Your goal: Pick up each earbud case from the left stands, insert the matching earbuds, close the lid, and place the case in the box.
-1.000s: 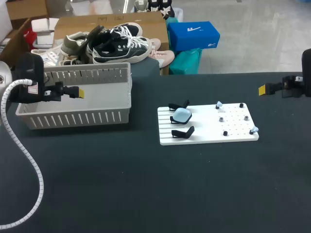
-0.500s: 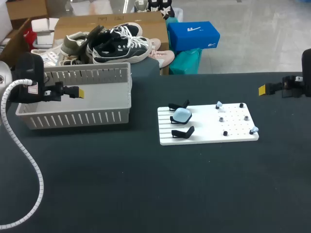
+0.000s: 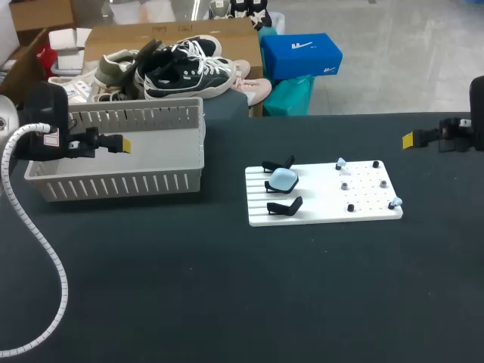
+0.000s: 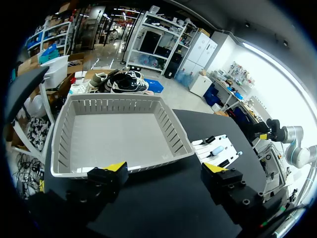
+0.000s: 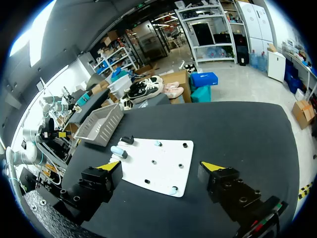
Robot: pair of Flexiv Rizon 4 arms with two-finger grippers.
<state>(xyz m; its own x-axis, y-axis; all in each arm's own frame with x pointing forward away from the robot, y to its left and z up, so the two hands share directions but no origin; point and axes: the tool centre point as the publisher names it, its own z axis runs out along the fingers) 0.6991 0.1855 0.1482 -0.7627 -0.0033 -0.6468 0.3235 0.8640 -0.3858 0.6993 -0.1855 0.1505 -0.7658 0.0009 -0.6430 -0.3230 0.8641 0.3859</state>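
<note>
Both arms are parked wide and nothing is in hand. The left gripper [image 3: 125, 144] hangs over the basket [image 3: 121, 184], fingers spread wide apart and empty. The right gripper [image 3: 408, 139] hovers over the right part of the table, also spread and empty.

The earbud case [image 3: 283, 179], a pale blue rounded pebble, rests on the middle of three black stands at the 9 o'clock end of the white board [image 3: 325, 214]. From the case, the left gripper is out at about 10 o'clock and the right at about 2 o'clock, both well apart from it.

That case looks light, hard-shelled and glossy, so it is likely to be slippery. A squeeze across its two flat faces, low on the body and away from the lid seam, seems the safest hold.

Two small pale earbuds [image 3: 340, 162] perch on pegs at the board's 3 o'clock half. They are tiny and likely easy to flick away.
</note>
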